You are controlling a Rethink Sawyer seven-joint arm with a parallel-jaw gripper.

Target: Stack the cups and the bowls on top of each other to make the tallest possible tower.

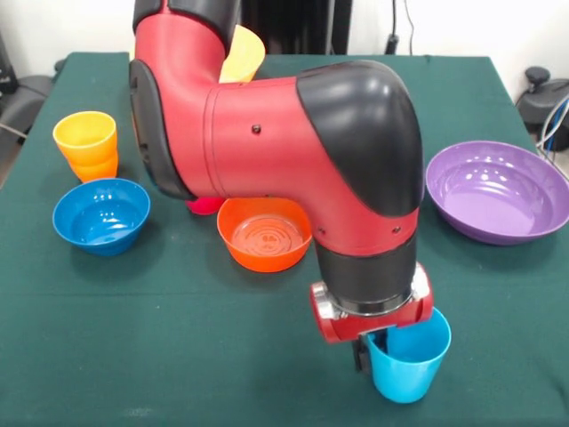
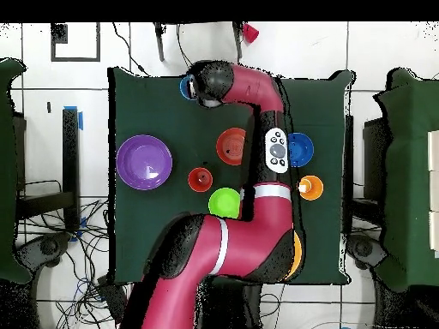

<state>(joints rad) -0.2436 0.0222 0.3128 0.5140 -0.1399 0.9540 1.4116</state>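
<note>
My gripper (image 1: 372, 349) is at the table's near right in the front view, shut on the rim of a light blue cup (image 1: 407, 365), with one black finger (image 1: 359, 354) outside its wall. In the overhead view the gripper (image 2: 195, 86) and the cup (image 2: 186, 86) are at the table's top edge. A yellow-orange cup sits at the left, beside a blue bowl (image 1: 100, 214). An orange bowl (image 1: 264, 234) lies mid-table. A magenta cup (image 1: 204, 206) peeks from behind the arm. The purple bowl (image 1: 498, 190) is at the right.
The yellow bowl (image 1: 243, 53) stands at the far side behind the arm, and only its edge (image 2: 297, 253) shows in the overhead view. A light green bowl (image 2: 225, 202) shows only in the overhead view. The arm spans the middle of the table.
</note>
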